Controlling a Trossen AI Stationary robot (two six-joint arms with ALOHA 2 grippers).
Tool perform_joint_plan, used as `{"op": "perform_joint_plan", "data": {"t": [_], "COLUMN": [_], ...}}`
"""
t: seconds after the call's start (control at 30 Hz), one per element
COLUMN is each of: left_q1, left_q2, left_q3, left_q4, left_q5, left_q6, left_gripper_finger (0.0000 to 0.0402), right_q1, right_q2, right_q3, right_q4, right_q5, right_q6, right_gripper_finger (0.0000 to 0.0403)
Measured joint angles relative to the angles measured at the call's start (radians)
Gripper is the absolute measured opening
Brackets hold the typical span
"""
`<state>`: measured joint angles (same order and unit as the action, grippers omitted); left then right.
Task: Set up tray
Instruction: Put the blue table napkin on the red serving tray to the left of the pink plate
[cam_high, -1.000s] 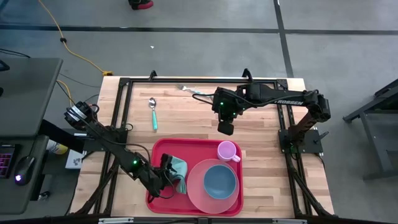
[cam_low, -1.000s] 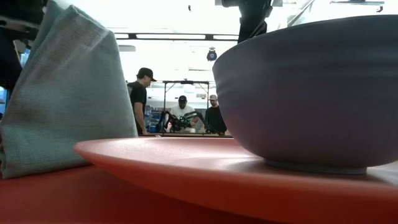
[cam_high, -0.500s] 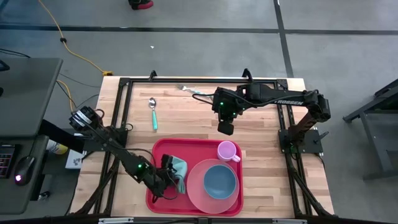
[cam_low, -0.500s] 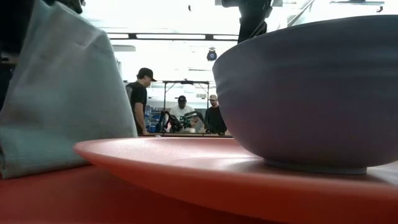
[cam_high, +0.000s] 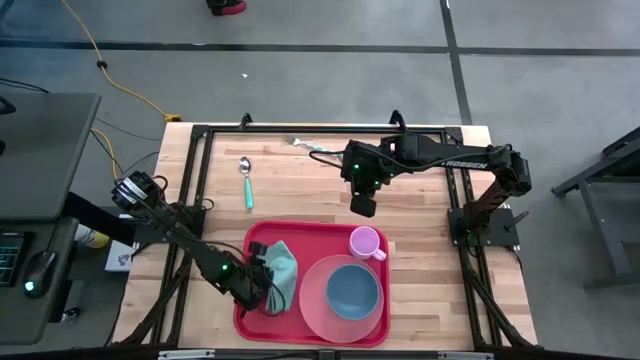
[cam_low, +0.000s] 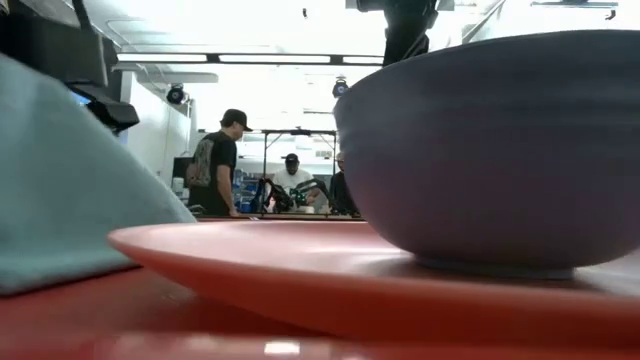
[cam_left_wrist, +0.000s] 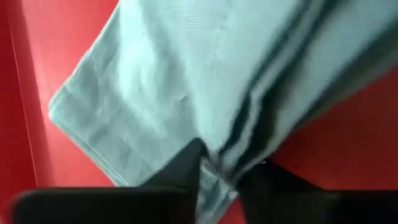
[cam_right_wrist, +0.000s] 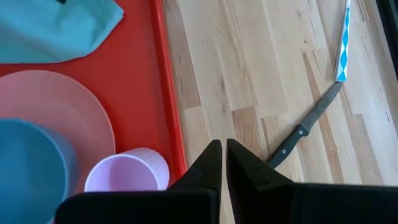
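Wooden tabletop (cam_high: 300, 190), slatted, framed by a dark rail, grey floor around it; people stand far off in the room behind, seen only in the low view.

Item 1 — tray (cam_high: 258, 240): large red rectangle with raised rim, lying at the 6 o'clock side of the tabletop. On it: a salmon-pink plate (cam_high: 315, 300) carrying a blue-grey bowl (cam_high: 353, 290), a lilac cup (cam_high: 366, 242) at the tray's 1 o'clock corner, and a teal cloth napkin (cam_high: 283, 268) at the tray's 9 o'clock side, just beside the plate.

Item 2 — left gripper (cam_left_wrist: 217, 171): down over the tray, narrowed onto a folded edge of the napkin; the wrist view shows the pleats pinched between the two dark fingers.

Item 3 — right gripper (cam_right_wrist: 219, 152): fingers together and holding nothing, hanging over bare wood at 12 o'clock of the cup.

Item 4 — cutlery off the tray: spoon (cam_high: 246, 180) with teal handle at 11 o'clock, a fork (cam_high: 305, 144) at 12 o'clock near the rail, a knife (cam_right_wrist: 305, 134) on the wood near the right arm.

Handling note, step in hand: straightening the napkin. Judged best done by lifting only slightly, drawing the cloth flat toward the 9 o'clock rim, clear of the plate, and letting go once it lies square. A single-layer pinch would likely unfold it.
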<state>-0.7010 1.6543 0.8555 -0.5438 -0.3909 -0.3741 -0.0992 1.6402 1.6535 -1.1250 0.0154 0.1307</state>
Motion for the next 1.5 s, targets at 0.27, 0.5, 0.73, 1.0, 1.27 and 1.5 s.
{"op": "perform_joint_plan", "data": {"t": [0.27,0.5,0.73,1.0,1.27,1.5], "left_q1": [0.0,0.001,0.0,0.001,0.012,0.035], "left_q2": [0.0,0.002,0.002,0.002,-0.005,-0.07], "left_q3": [-0.001,0.028,0.085,0.151,0.193,0.31], "left_q4": [-0.144,-0.273,-0.369,-0.502,-0.814,-0.797], "left_q5": [-0.045,-0.162,-0.111,-0.147,-0.289,-0.266], "left_q6": [0.006,0.002,0.007,-0.005,-0.213,-0.367], "left_gripper_finger": [0.0045,0.0015,0.0078,0.0201,0.0253,0.0194], "right_q1": [0.0,0.0,0.0,0.0,0.0,0.0], "right_q2": [0.0,0.0,0.0,0.0,0.0,0.0], "right_q3": [0.0,0.0,0.0,0.0,0.0,0.0], "right_q4": [0.0,0.0,0.0,0.001,0.001,0.001], "right_q5": [0.0,-0.002,-0.004,-0.004,-0.004,-0.004], "right_q6": [0.0,0.002,0.01,0.008,0.007,0.002], "right_gripper_finger": [0.0,0.0,0.0,0.0,0.0,0.0]}}
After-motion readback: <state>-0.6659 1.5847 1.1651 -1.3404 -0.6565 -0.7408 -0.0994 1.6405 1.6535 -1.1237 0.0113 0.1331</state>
